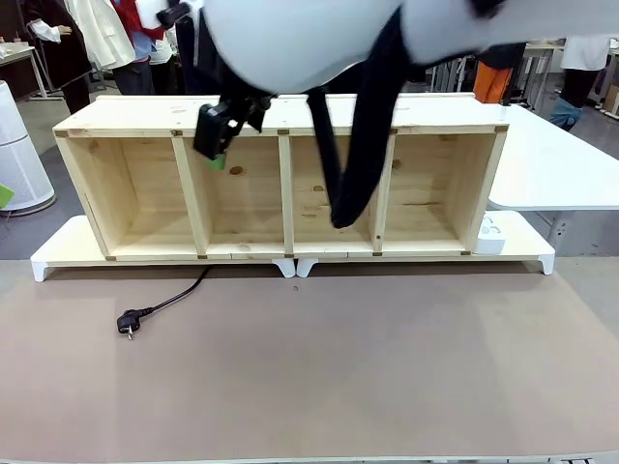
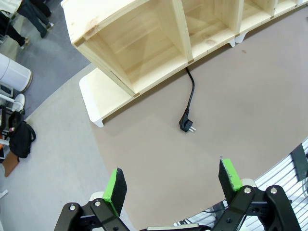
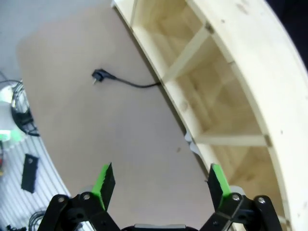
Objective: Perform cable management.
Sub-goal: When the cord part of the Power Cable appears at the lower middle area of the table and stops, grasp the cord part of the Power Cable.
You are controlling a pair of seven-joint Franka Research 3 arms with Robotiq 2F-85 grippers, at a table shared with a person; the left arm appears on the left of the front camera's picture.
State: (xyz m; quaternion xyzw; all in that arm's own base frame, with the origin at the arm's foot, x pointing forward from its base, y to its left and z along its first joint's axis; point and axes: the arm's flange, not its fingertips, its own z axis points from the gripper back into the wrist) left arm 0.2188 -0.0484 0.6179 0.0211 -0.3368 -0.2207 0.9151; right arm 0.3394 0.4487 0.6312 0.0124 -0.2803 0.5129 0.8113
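The cable (image 1: 169,302) is a thin black cord that comes out from under the wooden shelf (image 1: 280,114) and lies on the brown table, ending in a round plug (image 1: 129,322) at the front left. It shows again in the left wrist view as the cable (image 2: 192,91) and in the right wrist view as the cable (image 3: 130,84). My right gripper (image 1: 217,155) hangs by the shelf's top edge over the second compartment, open and empty, also seen as the right gripper (image 3: 161,180). High above the table's left part, my left gripper (image 2: 172,183) is open with nothing in it.
The shelf has several open compartments and rests on a white base (image 1: 58,253) with feet at the middle. A thick black braided sleeve (image 1: 363,145) of the arm hangs before the third compartment. A white table (image 1: 561,164) stands at the right. People stand far behind.
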